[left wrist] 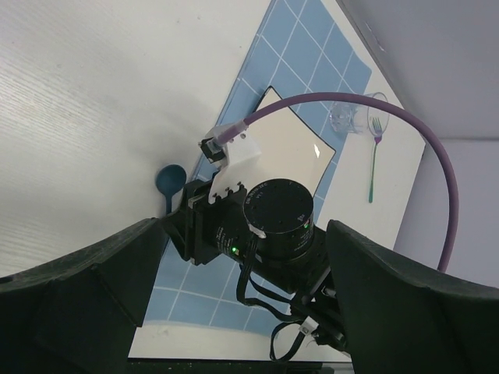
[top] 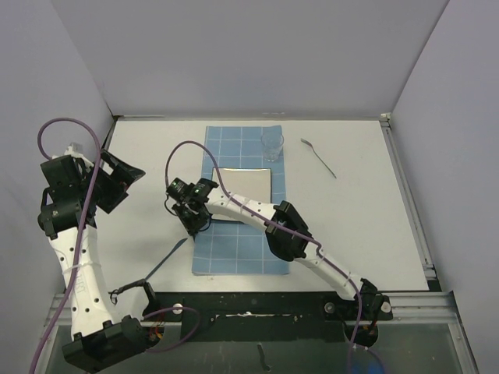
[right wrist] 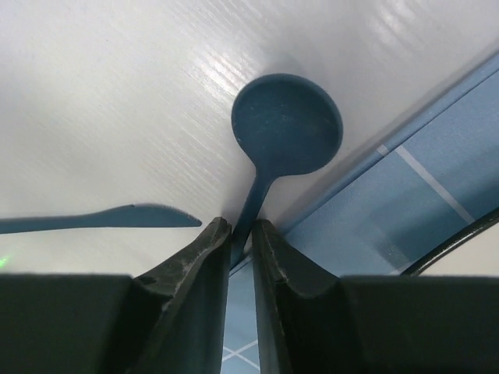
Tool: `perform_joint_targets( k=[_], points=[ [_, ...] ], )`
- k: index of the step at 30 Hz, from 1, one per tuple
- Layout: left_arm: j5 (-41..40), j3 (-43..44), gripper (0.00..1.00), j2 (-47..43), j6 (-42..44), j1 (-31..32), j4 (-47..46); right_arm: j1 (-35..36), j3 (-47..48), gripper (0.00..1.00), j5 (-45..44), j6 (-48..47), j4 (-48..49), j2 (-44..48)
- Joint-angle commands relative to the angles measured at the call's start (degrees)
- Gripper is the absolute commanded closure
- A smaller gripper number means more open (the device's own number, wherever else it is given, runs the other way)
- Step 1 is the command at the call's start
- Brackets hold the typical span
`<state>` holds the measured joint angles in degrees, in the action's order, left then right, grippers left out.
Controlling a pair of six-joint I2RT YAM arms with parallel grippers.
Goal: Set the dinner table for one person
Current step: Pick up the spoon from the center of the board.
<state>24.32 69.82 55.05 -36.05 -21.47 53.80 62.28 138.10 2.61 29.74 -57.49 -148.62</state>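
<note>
1. The right gripper [right wrist: 240, 234] is clenched on the handle of a blue spoon [right wrist: 287, 125], whose bowl sits at twelve o'clock of the fingertips.
2. The dinner table [top: 366, 202] spreads directly beneath that gripper, just off the nine o'clock edge of the blue mat [top: 234, 249].
3. The left gripper [top: 121, 181] hangs released, jaws wide, over the table's nine o'clock side.

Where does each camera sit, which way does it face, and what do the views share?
Top external: above and behind the bases, looking down on the dinner table; left arm and right arm show.
Left wrist: raised at the left, looking down across the blue mat and plate; its open left gripper frames the view.
Right wrist: low over the dinner table, facing the spoon held by its shut right gripper.
Shared: both wrist views show spoon and blue mat.
</note>
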Motion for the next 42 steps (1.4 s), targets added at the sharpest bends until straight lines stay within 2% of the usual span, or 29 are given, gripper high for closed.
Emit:
perform_joint_targets(
  k=[1, 4, 15, 28, 42],
  points=[
    [0.6, 1.6, 0.16, 0.1, -0.3, -0.2, -1.8, 0.1, -4.8, 0.84, 3.0, 0.3, -0.7, -5.2],
    [0.9, 1.2, 0.16, 0.3, -0.5, -0.2, -2.3, 0.0, -5.1, 1.0, 4.0, 0.4, -0.3, -5.7],
    [1.3, 0.7, 0.16, 0.3, -0.9, -0.4, -2.8, -0.9, -11.7, 1.0, 9.9, 2.3, 8.1, -1.1],
    [1.5, -0.7, 0.16, -0.8, -1.3, -0.4, -2.9, -5.3, -7.7, 1.0, 7.7, 1.0, 6.9, 3.8],
    [0.6, 0.5, 0.16, -0.5, -0.2, -0.4, -3.1, -6.8, -3.8, 1.0, 10.3, -0.5, 6.0, 9.7]
  ],
)
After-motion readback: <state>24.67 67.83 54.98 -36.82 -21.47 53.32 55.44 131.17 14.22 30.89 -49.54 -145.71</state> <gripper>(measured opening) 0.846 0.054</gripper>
